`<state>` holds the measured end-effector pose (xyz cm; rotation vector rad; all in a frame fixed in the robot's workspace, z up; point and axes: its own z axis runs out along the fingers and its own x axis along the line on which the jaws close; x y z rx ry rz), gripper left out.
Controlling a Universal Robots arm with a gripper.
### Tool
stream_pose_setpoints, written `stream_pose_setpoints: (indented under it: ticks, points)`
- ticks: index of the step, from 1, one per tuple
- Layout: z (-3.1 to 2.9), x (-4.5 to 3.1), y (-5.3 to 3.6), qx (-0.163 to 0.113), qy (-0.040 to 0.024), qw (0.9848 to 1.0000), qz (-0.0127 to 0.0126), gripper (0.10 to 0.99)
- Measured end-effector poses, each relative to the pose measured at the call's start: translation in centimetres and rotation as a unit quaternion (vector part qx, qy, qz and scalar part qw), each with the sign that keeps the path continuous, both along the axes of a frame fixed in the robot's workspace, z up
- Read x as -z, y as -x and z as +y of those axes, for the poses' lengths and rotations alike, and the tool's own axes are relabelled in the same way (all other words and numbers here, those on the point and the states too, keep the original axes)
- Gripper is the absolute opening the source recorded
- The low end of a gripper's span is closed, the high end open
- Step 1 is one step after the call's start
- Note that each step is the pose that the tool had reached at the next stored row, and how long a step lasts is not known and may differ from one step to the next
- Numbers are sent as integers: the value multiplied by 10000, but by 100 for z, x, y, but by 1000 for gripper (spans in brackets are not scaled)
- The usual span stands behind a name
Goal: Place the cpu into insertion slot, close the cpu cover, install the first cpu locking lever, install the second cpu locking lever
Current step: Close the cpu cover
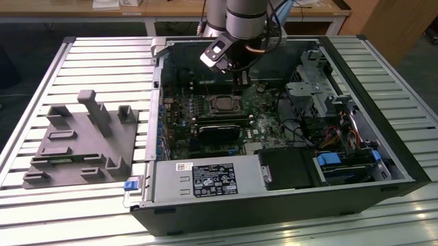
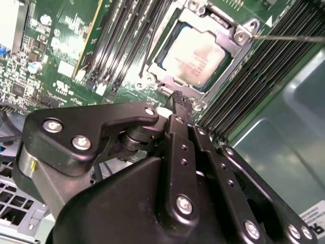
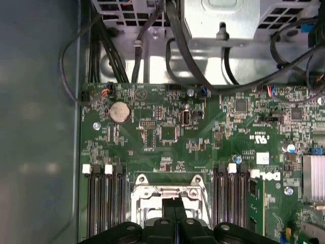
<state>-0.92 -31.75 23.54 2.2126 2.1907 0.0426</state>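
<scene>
While the cpu [image 2: 195,53] sits in the insertion slot [image 2: 152,76] beneath the closed cpu cover [image 2: 231,51], the gripper [image 2: 181,98] hangs just beside the slot, at its far side in the exterior view. Its fingers [image 2: 177,127] are pressed together, holding nothing.

One open computer case [image 1: 383,148] sits on the one desk [image 1: 68,215], and one grey moulded holder [image 1: 75,148] too. One arm [image 1: 243,15] reaches in, with one empty gripper. Inside the case I count one cpu [image 2: 195,53], one round coin battery [image 3: 120,112] and one labelled metal box [image 1: 205,179].
</scene>
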Motion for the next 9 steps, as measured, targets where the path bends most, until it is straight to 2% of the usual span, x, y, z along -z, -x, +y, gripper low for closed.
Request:
stream_pose_setpoints:
  ticks: [9]
  points:
    - [-9,44,85,0,0,10000,0,106]
